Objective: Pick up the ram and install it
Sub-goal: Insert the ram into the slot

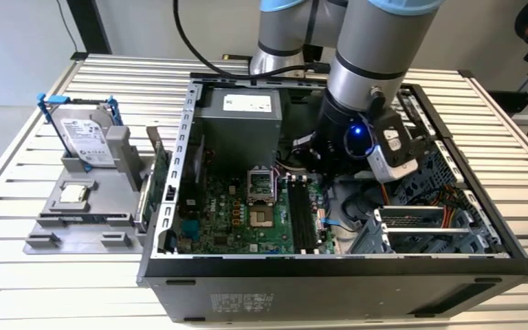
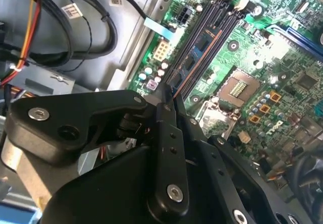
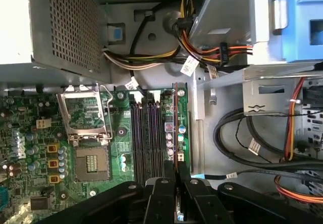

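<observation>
The ram (image 3: 175, 128) is held edge-on, its length lined up with the slots (image 3: 146, 133) of the motherboard (image 3: 30, 148). It is judged to be held this way so that it can go straight into the outermost slot, next to the board's edge. Whether it is already seated cannot be told. The gripper (image 3: 175, 172) is lowered inside the case (image 1: 337, 275) and is closed almost fully, with the thin ram pinched between its fingers.

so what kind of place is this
Probably a robotics lab bench: an open desktop case on a slatted metal table, a hard drive on a grey fixture, the gripper holding the ram.
</observation>
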